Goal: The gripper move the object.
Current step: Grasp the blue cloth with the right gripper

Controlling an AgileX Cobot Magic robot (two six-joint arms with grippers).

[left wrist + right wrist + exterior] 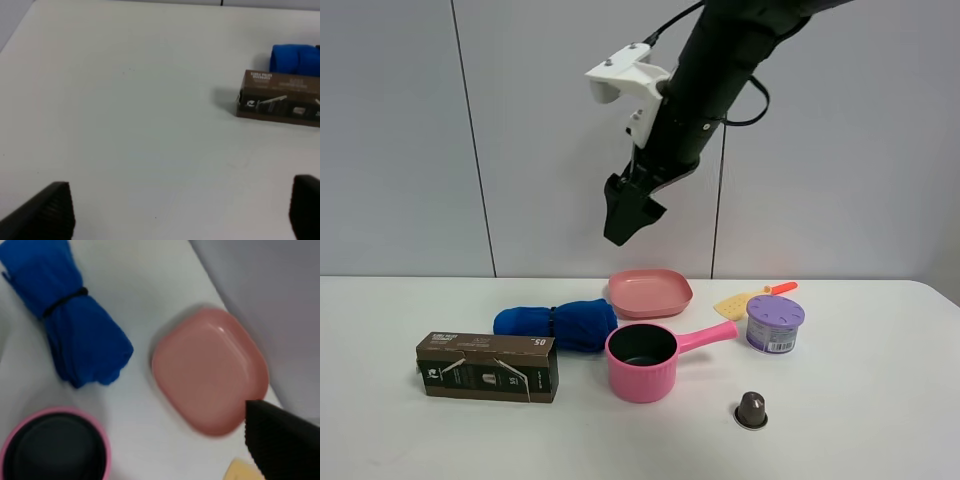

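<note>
The object, a bright blue rolled fabric bundle (558,324) cinched round its middle, lies on the white table between the brown box and the pink pot. It also shows in the right wrist view (70,320) and at the edge of the left wrist view (295,59). My right gripper (623,222) hangs high above the table, over the bundle's right end and the pink plate, and holds nothing. Only one of its dark fingers (280,440) shows in the right wrist view, at the edge. My left gripper (182,210) is open and empty over bare table, well away from the bundle.
A long brown cardboard box (487,367) lies in front of the bundle. A pink pot (644,361) with a handle stands to its right and a pink plate (650,292) behind. A purple-lidded tub (775,324), a yellow and orange spatula (750,299) and a small dark capsule (751,409) sit further right.
</note>
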